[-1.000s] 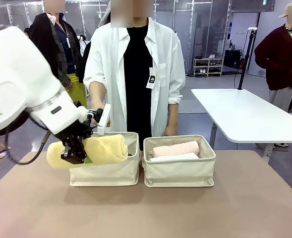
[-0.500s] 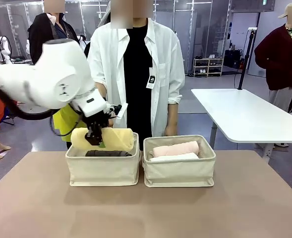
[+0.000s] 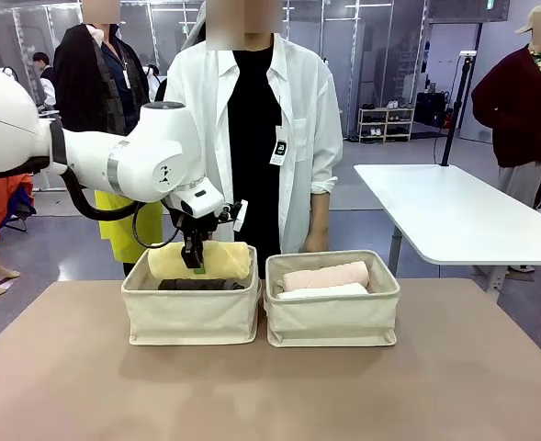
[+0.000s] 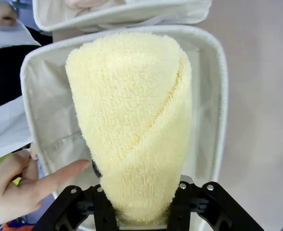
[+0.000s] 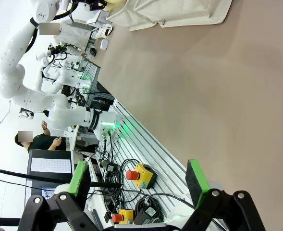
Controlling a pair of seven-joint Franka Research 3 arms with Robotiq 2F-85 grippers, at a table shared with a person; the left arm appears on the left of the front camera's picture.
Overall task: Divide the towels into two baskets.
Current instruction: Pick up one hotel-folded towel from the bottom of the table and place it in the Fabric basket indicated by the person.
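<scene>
The left hand (image 3: 195,264) pinches the fluffy yellow towel (image 3: 201,259) over the left basket (image 3: 193,317), seemingly resting on a dark towel (image 3: 201,285) (mostly hidden). The right hand (image 5: 139,185) is spread wide over the tabletop (image 5: 218,86).

table (image 3: 59,386): brown | white table (image 3: 454,216): right rear | red buttons (image 5: 137,175): table edge
</scene>
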